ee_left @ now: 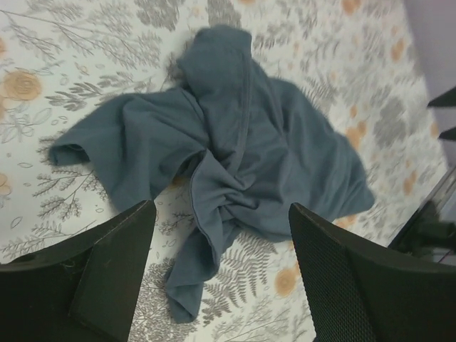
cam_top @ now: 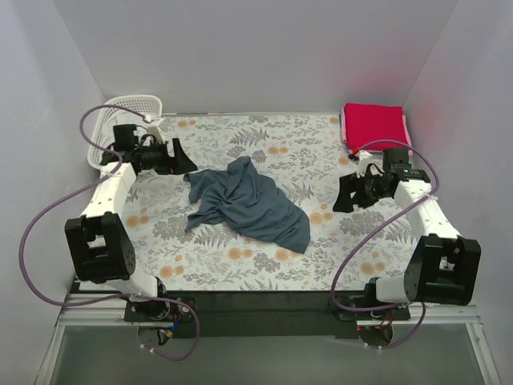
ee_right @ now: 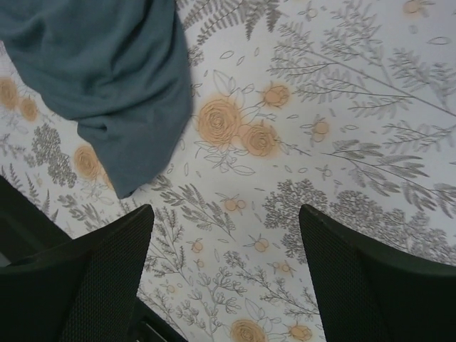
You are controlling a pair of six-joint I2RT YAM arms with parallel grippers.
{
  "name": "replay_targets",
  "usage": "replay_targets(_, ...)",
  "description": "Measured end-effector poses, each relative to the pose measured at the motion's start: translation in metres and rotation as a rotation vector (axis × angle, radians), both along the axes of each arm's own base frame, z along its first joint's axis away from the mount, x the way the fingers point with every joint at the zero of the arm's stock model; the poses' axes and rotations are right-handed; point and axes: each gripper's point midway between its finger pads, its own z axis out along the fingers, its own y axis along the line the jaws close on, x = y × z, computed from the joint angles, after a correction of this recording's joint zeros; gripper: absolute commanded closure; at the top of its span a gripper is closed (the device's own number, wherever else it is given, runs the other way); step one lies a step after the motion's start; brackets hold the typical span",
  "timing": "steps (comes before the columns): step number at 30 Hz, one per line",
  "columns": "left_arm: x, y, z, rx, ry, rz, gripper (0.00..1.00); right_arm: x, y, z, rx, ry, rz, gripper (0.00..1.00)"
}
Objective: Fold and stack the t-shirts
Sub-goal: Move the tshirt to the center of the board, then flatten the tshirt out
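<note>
Slate blue t-shirt (cam_top: 248, 204) is lying crumpled mid-table on the floral cloth (cam_top: 321, 148). Left gripper (cam_top: 183, 159) and right gripper (cam_top: 343, 195) are hovering on either side, fingers apart, holding nothing. Pinching several bunched layers together is probably risking a tighter tangle instead of a flat spread.

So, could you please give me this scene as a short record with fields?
blue t-shirt: crumpled, not folded, middle of the floral cloth
red t-shirt: folded, far right corner
basket: far left corner
left fingers: open, holding nothing, beside the blue t-shirt
right fingers: open, holding nothing, over the floral cloth
</note>
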Motion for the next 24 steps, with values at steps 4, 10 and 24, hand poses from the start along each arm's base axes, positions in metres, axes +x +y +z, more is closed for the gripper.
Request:
replay_targets(4,-0.004,-0.038,-0.052,0.133,0.067,-0.142,0.27,-0.011,0.032,-0.025,0.045,0.122,0.109,0.19)
replay_targets(10,-0.007,-0.073,-0.125,0.348,0.169,-0.256,0.28,-0.036,0.069,-0.069,0.072,0.338,0.232,0.22)
replay_targets(24,-0.027,-0.073,-0.167,0.528,0.273,-0.262,1.0,-0.049,0.119,-0.099,0.095,0.506,0.381,0.99)
